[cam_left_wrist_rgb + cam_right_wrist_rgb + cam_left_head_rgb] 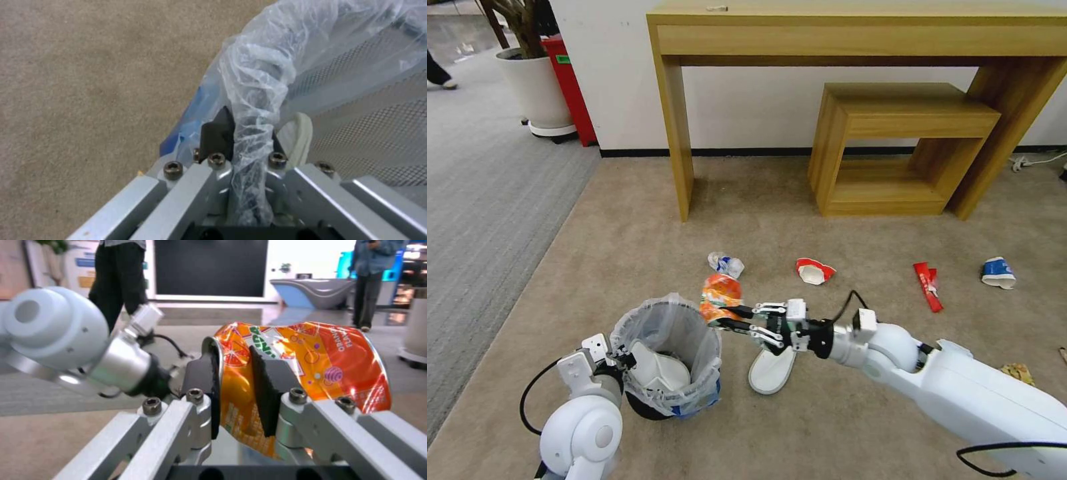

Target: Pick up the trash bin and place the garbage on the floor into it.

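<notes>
Right gripper [725, 319] fingers pinch a crushed orange can [719, 297], just beside the trash bin [668, 357] rim at 2 o'clock. Left gripper [247, 140] fingers clamp the bin's bagged rim, holding it over the floor [840, 413].

R end effector [718, 318] w/ crushed orange can [720, 296] at trash bin [667, 357] rim, L end effector [616, 355] on bin.

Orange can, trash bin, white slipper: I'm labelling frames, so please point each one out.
orange can [311, 363], right wrist view, its printed face.
trash bin [694, 320], head view, bag-lined rim.
white slipper [770, 373], head view, its sole on the floor.
</notes>
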You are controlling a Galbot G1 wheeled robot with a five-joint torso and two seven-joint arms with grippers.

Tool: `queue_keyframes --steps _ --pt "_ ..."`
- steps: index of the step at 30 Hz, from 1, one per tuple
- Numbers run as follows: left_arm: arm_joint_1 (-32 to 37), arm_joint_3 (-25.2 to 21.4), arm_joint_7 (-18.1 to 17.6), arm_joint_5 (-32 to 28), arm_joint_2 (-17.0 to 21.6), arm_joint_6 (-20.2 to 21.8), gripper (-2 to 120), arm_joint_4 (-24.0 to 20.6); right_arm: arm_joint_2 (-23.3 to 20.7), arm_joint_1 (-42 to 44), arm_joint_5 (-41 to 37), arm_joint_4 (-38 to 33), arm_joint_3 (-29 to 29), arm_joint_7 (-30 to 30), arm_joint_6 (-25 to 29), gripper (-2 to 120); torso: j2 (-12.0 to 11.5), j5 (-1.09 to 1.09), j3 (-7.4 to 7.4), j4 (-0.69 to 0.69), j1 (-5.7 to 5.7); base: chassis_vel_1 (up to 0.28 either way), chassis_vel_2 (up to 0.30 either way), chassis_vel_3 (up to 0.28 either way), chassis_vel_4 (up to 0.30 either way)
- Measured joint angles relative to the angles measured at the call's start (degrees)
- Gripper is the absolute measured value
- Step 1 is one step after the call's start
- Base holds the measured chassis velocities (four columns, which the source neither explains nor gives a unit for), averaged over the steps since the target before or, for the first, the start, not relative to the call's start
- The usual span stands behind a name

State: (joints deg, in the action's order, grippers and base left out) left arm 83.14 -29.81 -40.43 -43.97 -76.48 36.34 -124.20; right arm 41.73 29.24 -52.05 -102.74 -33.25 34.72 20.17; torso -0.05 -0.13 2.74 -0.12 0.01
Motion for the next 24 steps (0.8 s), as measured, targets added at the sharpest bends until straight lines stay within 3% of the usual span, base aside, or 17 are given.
queue_keyframes --steps 5,6,24 --pt "-0.37 0.16 0.00 0.02 -0.19 -0.03 1 0.30 2.13 -4.85 -1.22 1.10 -5.36 0.13 -0.30 16 0.00 0.01 0.00 -0.01 0.00 0.000 0.000 0.000 0.000" --pt "-0.53 0.13 0.00 0.02 -0.17 -0.06 1 0.36 3.88 -8.48 -1.90 2.15 -9.12 0.28 -0.34 16 0.00 0.00 -0.01 0.00 0.00 0.000 0.000 0.000 0.000" --pt "0.15 -1.80 -0.12 -0.57 -0.31 -0.14 1 -1.33 8.86 -12.66 -1.69 6.15 -17.07 -0.07 -0.07 16 0.00 0.01 0.00 0.00 0.00 0.000 0.000 0.000 0.000"
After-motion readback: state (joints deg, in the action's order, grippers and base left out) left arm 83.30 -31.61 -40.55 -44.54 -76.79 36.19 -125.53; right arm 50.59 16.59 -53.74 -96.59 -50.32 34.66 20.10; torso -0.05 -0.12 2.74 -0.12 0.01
